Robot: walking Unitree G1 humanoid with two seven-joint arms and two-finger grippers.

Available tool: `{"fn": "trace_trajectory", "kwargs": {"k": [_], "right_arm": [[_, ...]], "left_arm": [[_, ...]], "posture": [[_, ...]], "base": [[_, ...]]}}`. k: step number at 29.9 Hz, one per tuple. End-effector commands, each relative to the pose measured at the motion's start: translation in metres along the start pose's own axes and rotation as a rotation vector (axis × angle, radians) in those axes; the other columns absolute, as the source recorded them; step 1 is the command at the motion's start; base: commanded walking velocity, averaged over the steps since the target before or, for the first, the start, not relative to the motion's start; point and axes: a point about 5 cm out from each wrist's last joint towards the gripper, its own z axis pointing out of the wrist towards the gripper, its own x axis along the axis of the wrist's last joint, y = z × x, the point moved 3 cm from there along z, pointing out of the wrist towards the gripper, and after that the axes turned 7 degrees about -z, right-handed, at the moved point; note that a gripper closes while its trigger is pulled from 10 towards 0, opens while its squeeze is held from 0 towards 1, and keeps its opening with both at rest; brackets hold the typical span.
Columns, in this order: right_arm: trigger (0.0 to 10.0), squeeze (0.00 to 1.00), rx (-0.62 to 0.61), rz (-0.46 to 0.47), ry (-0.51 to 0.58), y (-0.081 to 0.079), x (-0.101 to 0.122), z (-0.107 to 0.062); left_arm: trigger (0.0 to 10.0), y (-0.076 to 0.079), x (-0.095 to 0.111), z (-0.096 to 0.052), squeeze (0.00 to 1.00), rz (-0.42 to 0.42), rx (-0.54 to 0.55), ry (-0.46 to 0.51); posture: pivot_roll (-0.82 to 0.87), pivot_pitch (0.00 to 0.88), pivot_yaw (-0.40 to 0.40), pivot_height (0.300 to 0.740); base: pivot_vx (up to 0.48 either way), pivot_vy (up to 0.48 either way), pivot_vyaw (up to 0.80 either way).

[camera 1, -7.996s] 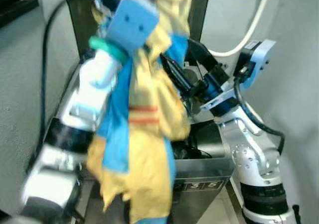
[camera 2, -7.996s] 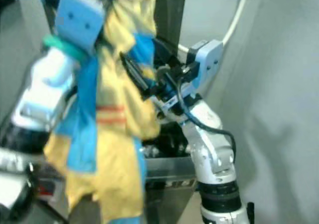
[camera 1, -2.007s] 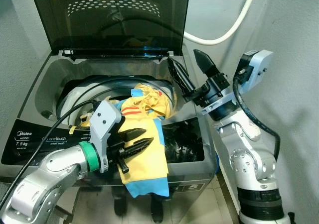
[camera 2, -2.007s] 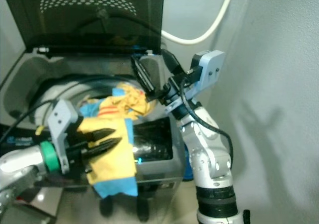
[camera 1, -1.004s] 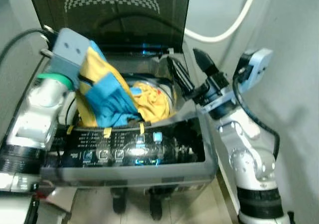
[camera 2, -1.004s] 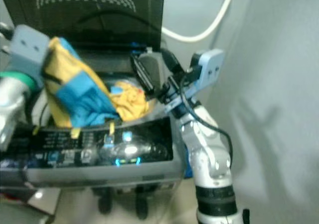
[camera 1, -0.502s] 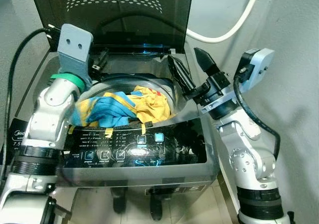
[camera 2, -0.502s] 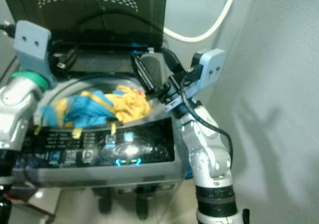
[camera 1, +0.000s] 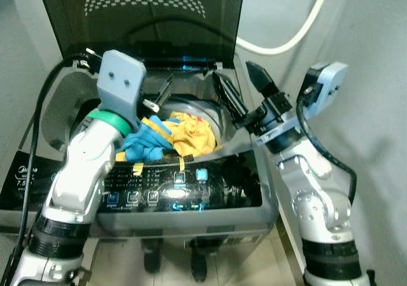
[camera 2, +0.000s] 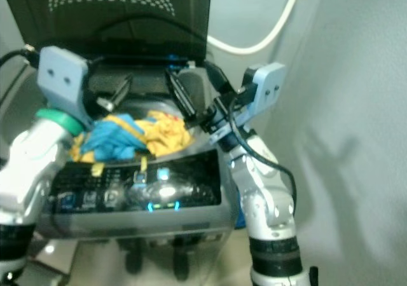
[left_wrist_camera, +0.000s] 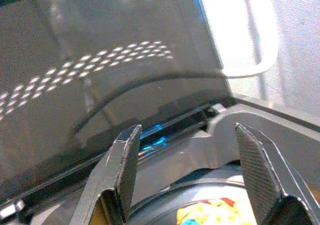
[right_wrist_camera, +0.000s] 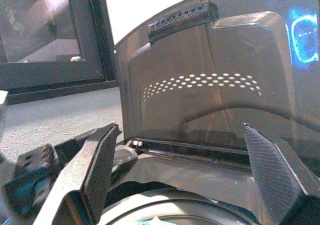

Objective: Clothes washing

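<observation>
Grey walls enclose the open washing machine [camera 1: 63, 105]. Yellow-and-blue clothes [camera 1: 168, 136], released moments ago, are now left in the drum below the spread, lifted left gripper [camera 1: 156, 95]; right gripper [camera 1: 241, 92] is held spread alongside.

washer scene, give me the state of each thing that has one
lid: open, raised upright
clothes: in the drum, piled at the opening
control panel: lit
left gripper: open, empty, above the drum
right gripper: open, empty, at the washer's right edge
</observation>
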Motion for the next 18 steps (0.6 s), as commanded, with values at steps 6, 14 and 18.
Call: {"fn": "trace_trajectory", "kwargs": {"k": [6,14,18], "right_arm": [[10.0,0.0,0.002,-0.017,-0.037,-0.004,-0.015,-0.002],[10.0,0.0,-0.152,-0.171,-0.11,0.013,-0.042,-0.017],[10.0,0.0,-0.167,-0.189,-0.127,0.014,-0.049,-0.022]], "left_arm": [[10.0,0.023,-0.012,-0.017,0.0,0.012,-0.013,-0.029],[10.0,0.017,-0.009,-0.029,0.0,-0.055,0.109,-0.018],[10.0,0.019,-0.007,-0.028,0.0,-0.066,0.118,-0.009]], "posture": [[0.1,0.07,0.008,0.74],[0.11,0.044,-0.001,0.74],[0.1,0.026,-0.004,0.74]], "base": [[0.0,0.0,0.0],[0.0,0.0,0.0],[0.0,0.0,0.0]]}}
